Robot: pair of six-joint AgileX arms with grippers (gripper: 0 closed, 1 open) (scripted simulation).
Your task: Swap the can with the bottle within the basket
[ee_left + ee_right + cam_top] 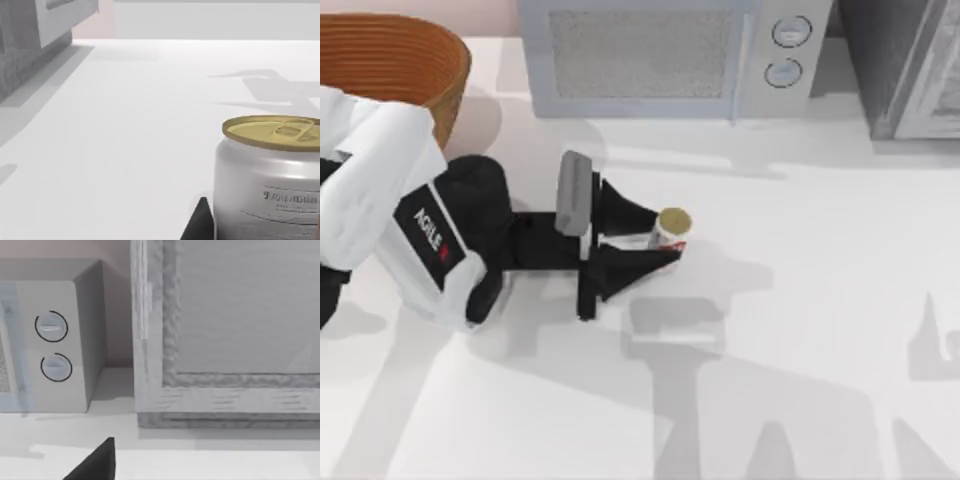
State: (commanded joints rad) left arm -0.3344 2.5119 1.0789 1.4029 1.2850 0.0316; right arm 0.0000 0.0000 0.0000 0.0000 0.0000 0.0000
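The can (672, 227) stands upright on the white table near the middle, white with red marks and a gold-tan top. My left gripper (666, 236) reaches in from the left and is open, one finger on each side of the can. In the left wrist view the can (270, 180) is very close, with a dark fingertip (200, 226) beside its base. The basket (395, 62), orange-brown wicker, sits at the back left, behind my left arm. The bottle is out of view. A dark part of my right gripper (95, 465) faces the back appliances.
A grey microwave (660, 55) with two round dials stands at the back centre. A grey cabinet-like appliance (910, 65) stands at the back right. Arm shadows fall across the table's front and right.
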